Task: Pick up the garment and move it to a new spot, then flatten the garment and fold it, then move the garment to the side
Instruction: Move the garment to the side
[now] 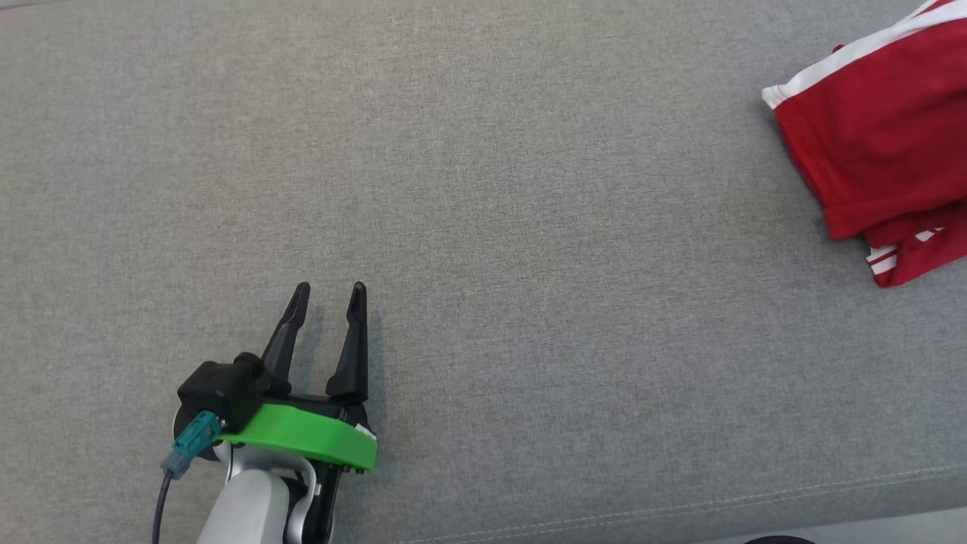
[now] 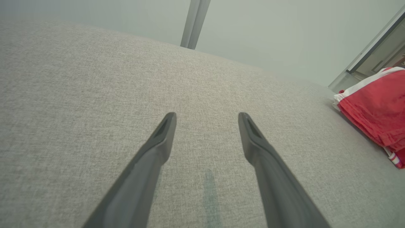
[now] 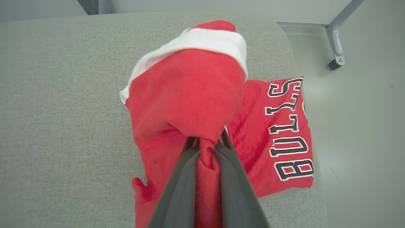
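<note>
- My right tool (image 3: 207,139) pinches only a narrow gathered bunch of the red garment (image 3: 186,91). If I pull fast, I judge the cloth could slip out of that small bite.
- The garment hangs from one point, and a white-trimmed fold is humped up over my fingertips. Carried like this, it would likely land crumpled and need more flattening.
- The lettered panel lies on the grey fabric worktop (image 1: 529,227) right at its far corner, next to bare floor. A drag toward that side could tip the loose part over the edge.
- My left tool (image 1: 330,291) is well apart from the garment, so it cannot catch or support a trailing hem.
- Right tool: the fingers are nearly closed and clamp the red cloth between them. They touch nothing else that I can see.
- Left tool: the fingers are spread wide with nothing between them, low over bare worktop. I cannot tell whether the tips touch it.
- In the head view, the garment sits at the worktop's far right.
</note>
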Tool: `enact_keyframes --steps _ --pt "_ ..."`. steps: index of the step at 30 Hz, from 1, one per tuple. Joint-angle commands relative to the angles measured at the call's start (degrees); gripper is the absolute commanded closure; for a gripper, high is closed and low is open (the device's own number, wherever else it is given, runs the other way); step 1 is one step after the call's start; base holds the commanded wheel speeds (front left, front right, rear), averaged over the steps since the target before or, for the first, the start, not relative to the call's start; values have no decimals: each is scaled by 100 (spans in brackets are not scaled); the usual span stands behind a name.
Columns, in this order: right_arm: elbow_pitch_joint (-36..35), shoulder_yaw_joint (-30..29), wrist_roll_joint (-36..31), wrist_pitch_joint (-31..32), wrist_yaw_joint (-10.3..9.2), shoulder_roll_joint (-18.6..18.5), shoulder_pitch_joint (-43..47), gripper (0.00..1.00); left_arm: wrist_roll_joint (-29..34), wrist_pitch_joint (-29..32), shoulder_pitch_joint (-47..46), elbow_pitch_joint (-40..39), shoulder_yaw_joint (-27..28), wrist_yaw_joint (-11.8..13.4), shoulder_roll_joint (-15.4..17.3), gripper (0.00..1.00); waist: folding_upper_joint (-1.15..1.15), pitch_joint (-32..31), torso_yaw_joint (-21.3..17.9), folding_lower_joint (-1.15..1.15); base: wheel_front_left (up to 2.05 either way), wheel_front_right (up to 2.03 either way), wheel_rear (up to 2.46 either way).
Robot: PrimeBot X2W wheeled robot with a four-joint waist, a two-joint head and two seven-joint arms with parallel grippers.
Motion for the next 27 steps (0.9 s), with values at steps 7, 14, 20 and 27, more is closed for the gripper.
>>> enact_keyframes --steps 7,14,20,27 --pt "461 -360 -1075 -313 -1 -122 192 100 101 -14 -215 130 -86 -18 18 0 0 314 195 0 0 0 0" --pt "1078 -901 -1888 -1005 -3 141 270 84 91 -14 -308 153 -89 -18 18 0 0 449 360 0 0 0 0" --pt "1607 -1382 -2580 -1616 -4 284 316 0 114 -14 -345 139 -80 -18 18 0 0 505 419 0 0 0 0" --pt "1981 -1868 -3433 -2292 -4 432 343 0 196 -14 -323 128 -1 -18 18 0 0 495 387 0 0 0 0"
